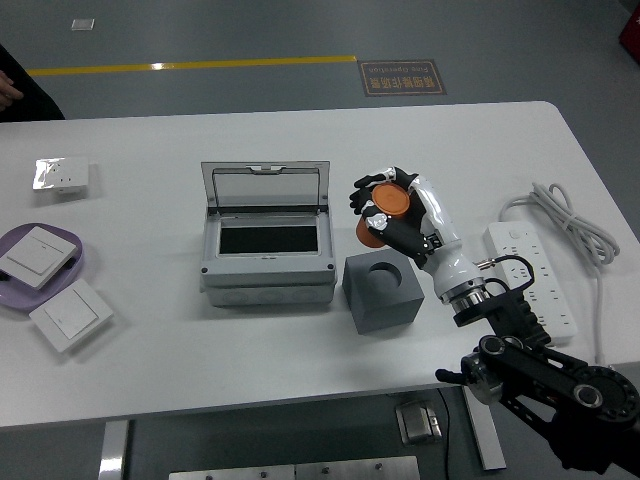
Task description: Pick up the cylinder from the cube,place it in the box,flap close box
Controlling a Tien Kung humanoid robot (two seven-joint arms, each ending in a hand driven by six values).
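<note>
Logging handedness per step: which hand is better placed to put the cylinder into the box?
Right. The right hand already grips the orange cylinder, lifted off the cube, beside the open box. No left hand shows.

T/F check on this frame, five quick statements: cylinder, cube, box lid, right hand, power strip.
1. The orange cylinder sits in the grey cube. False: it is lifted clear above the cube, whose round hole is empty.
2. The right hand grasps the cylinder. True.
3. The box has its lid shut. False: the clear lid stands open at the back, with the opening exposed.
4. The cylinder is already inside the box. False: it is held to the right of the box, in the air.
5. A white power strip lies to the right of the cube. True.
</note>
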